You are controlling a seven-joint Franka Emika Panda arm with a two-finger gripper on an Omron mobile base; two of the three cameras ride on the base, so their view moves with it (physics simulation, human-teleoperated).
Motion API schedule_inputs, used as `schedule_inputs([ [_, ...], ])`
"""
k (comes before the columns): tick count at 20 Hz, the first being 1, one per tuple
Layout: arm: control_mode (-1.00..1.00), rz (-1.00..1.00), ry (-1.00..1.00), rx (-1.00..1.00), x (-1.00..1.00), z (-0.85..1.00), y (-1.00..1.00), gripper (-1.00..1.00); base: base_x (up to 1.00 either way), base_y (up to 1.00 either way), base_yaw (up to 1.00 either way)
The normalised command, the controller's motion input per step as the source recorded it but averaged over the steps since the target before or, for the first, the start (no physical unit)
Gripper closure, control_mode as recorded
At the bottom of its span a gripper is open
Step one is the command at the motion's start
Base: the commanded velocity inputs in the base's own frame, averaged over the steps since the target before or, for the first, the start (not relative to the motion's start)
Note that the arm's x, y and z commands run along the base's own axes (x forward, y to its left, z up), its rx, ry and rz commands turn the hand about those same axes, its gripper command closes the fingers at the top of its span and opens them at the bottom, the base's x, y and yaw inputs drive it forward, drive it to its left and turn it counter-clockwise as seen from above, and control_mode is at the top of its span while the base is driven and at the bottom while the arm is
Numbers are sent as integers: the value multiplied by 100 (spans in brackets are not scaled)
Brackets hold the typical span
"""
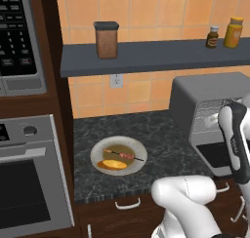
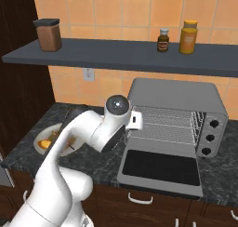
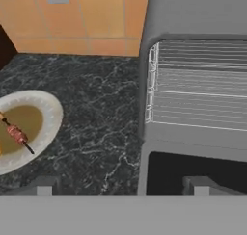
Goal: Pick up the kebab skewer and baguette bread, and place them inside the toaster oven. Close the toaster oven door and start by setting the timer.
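Hovering with its jaws spread wide and empty, the claw (image 3: pixel 123 187) hangs over the worktop (image 3: pixel 101 128) beside the lowered toaster oven door (image 2: pixel 160 168), while the kebab skewer (image 1: pixel 123 155) and baguette bread (image 1: pixel 113 164) lie on the plate (image 1: pixel 139 149) near the worktop's front edge. Reaching for the thin skewer could nudge the loaf, roll the stick off the plate, or close on nothing. Swinging back low risks clipping the open door.

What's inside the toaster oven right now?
The toaster oven holds just bare wire racks, with no food visible. The arm hides its left front corner.
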Motion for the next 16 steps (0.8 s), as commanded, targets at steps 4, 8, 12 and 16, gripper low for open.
schedule_inputs([
  [4,-100,7,-25,8,8,-52,-100,-100,0,0,0],
  [8,-100,1,-19,6,37,-30,-78,-100,0,0,0],
  [12,-100,0,-13,1,36,-25,-25,-100,0,0,0],
  [16,-100,0,0,0,58,-6,-26,-100,0,0,0],
])
